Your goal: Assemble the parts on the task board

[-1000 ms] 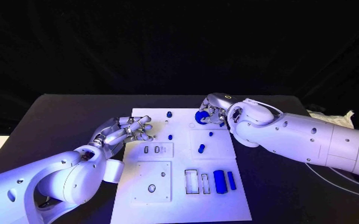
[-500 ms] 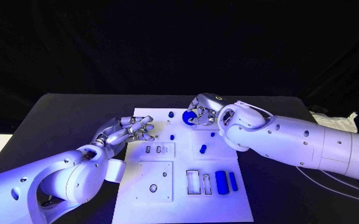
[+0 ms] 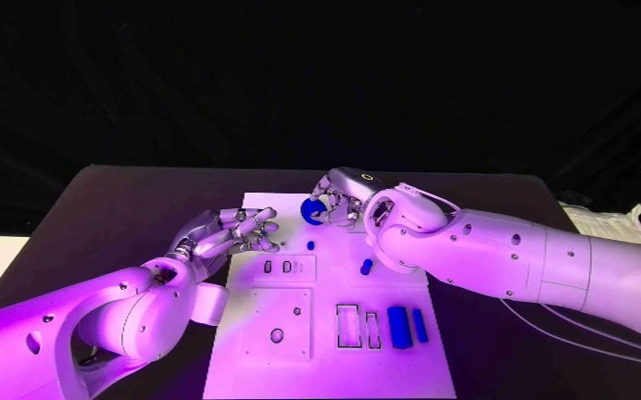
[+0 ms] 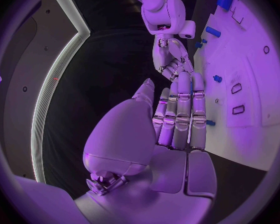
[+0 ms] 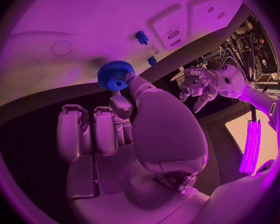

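Note:
The white task board [image 3: 307, 363] lies in the middle of the black table. Above its far edge my right hand [image 3: 342, 198] pinches a blue toothed gear [image 3: 314, 212] between thumb and finger; the right wrist view shows the gear [image 5: 115, 74] held just over the board [image 5: 65, 25]. My left hand [image 3: 227, 233] lies at the board's left edge with its fingers spread and nothing in it. The left wrist view shows that hand [image 4: 177, 122] beside the board [image 4: 258, 99], with my right hand [image 4: 170, 59] beyond it.
On the board are a small blue peg [image 3: 310, 245], a short blue piece [image 3: 366, 267], and near the front right a thick blue cylinder [image 3: 398, 326] beside a thin blue bar [image 3: 420, 325]. Empty slots [image 3: 345, 324] lie left of the cylinder.
My right hand has carried the gear leftward along the board's far edge. The left hand has stayed where it was.

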`<action>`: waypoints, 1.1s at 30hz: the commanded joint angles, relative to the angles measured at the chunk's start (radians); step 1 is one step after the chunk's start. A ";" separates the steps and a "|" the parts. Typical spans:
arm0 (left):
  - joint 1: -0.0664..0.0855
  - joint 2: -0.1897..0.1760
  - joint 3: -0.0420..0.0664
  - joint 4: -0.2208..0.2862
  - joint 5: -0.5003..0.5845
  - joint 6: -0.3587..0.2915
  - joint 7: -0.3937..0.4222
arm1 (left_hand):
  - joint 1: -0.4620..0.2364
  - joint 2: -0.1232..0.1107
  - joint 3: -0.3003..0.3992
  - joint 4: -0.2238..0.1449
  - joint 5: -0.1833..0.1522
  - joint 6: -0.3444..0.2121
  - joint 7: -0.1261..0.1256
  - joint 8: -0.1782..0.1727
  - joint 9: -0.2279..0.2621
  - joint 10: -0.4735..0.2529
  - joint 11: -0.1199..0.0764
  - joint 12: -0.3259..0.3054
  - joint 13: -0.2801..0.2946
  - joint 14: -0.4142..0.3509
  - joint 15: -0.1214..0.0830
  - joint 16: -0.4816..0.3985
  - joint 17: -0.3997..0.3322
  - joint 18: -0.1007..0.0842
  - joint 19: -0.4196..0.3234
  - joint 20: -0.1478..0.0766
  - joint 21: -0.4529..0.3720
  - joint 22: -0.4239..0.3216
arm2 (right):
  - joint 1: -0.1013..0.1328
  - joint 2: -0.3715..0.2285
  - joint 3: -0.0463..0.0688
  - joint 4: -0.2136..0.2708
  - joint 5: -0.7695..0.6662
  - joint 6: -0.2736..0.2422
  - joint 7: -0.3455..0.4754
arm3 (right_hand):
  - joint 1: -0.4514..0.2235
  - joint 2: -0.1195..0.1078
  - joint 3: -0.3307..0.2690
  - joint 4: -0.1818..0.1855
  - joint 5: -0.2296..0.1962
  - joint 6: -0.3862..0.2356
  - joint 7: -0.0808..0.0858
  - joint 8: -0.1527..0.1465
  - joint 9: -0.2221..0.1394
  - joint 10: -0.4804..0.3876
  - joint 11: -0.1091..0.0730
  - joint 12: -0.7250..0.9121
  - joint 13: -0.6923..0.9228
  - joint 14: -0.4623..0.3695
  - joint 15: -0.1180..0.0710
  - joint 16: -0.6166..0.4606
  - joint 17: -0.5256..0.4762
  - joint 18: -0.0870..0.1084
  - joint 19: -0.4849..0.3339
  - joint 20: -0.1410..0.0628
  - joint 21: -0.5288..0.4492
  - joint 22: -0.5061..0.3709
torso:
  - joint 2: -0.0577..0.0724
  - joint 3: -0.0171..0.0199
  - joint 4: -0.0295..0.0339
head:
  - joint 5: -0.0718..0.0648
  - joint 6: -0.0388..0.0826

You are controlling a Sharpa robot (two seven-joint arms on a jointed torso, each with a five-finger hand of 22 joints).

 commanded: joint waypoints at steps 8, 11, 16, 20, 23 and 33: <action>0.001 0.004 0.001 0.003 0.001 0.021 0.002 | 0.009 -0.001 0.002 -0.006 0.003 -0.003 0.001 -0.006 0.001 -0.007 0.002 -0.008 0.001 -0.008 0.003 -0.003 0.001 0.019 -0.002 0.004 0.003 0.002 | -0.009 0.049 -0.004 -0.038 -0.006 0.037 0.010 | -0.012 0.001 0.013 0.001 0.002 0.005 -0.001 0.001 0.024 -0.008 0.001 -0.026 -0.015 0.055 -0.003 -0.003 -0.009 -0.012 0.001 -0.002 0.002 -0.009 | 0.001 0.0017 -0.0016 | 0.004 -0.004; 0.001 0.004 0.001 0.003 0.001 0.022 0.002 | 0.009 -0.001 0.002 -0.006 0.003 -0.003 0.001 -0.006 0.001 -0.007 0.002 -0.008 0.001 -0.008 0.003 -0.003 0.001 0.019 -0.002 0.004 0.003 0.002 | -0.011 0.059 -0.005 -0.051 -0.010 0.045 0.007 | -0.012 0.000 0.014 0.000 0.001 0.003 0.000 0.000 0.024 -0.012 0.002 -0.032 -0.020 0.054 -0.003 -0.004 -0.011 -0.012 0.000 -0.002 0.001 -0.012 | 0.001 0.0018 -0.0024 | 0.005 -0.005; 0.001 0.005 0.001 0.003 0.001 0.022 0.001 | 0.009 -0.001 0.002 -0.006 0.003 -0.003 0.001 -0.006 0.001 -0.007 0.002 -0.008 0.001 -0.008 0.003 -0.003 0.001 0.019 -0.002 0.004 0.003 0.002 | -0.013 0.072 -0.006 -0.067 -0.016 0.048 0.004 | -0.013 0.000 0.015 0.000 0.001 0.002 0.000 -0.001 0.024 -0.016 0.002 -0.039 -0.025 0.054 -0.002 -0.005 -0.012 -0.012 -0.001 -0.001 0.000 -0.013 | 0.001 0.0024 -0.0013 | 0.005 -0.006; 0.001 0.006 0.001 0.002 0.001 0.022 0.001 | 0.009 -0.001 0.002 -0.006 0.003 -0.003 0.001 -0.006 0.001 -0.007 0.002 -0.008 0.001 -0.008 0.003 -0.003 0.001 0.019 -0.002 0.004 0.003 0.002 | -0.014 0.077 -0.006 -0.073 -0.019 0.051 0.004 | -0.023 -0.010 0.017 -0.001 -0.006 -0.010 0.005 -0.008 0.023 -0.030 0.006 -0.062 -0.040 0.052 0.001 -0.008 -0.016 -0.010 -0.006 0.001 -0.003 -0.020 | 0.000 0.0022 -0.0019 | 0.006 -0.007; 0.001 0.005 0.001 0.002 0.001 0.022 0.000 | 0.009 -0.001 0.002 -0.006 0.003 -0.003 0.001 -0.006 0.001 -0.007 0.002 -0.008 0.001 -0.008 0.003 -0.003 0.001 0.019 -0.002 0.004 0.003 0.002 | -0.015 0.079 -0.007 -0.078 -0.016 0.045 0.011 | -0.041 -0.027 0.012 0.002 -0.042 -0.080 0.024 -0.050 0.008 -0.056 0.022 -0.107 -0.072 0.051 0.012 -0.009 -0.017 -0.010 -0.010 0.009 -0.006 -0.025 | 0.001 0.0021 -0.0032 | 0.007 -0.008; 0.001 0.004 0.001 0.003 0.001 0.022 0.000 | 0.010 -0.001 0.003 -0.006 0.003 -0.004 0.001 -0.007 0.001 -0.007 0.002 -0.009 0.001 -0.009 0.003 -0.004 0.002 0.018 -0.002 0.004 0.004 0.002 | -0.015 0.078 -0.007 -0.078 0.003 0.055 0.031 | -0.060 -0.050 -0.039 0.022 -0.050 -0.203 0.052 -0.065 -0.017 -0.085 0.049 -0.137 -0.095 0.051 0.038 -0.007 -0.014 -0.008 -0.015 0.036 -0.008 -0.030 | 0.001 0.0019 -0.0018 | 0.006 -0.010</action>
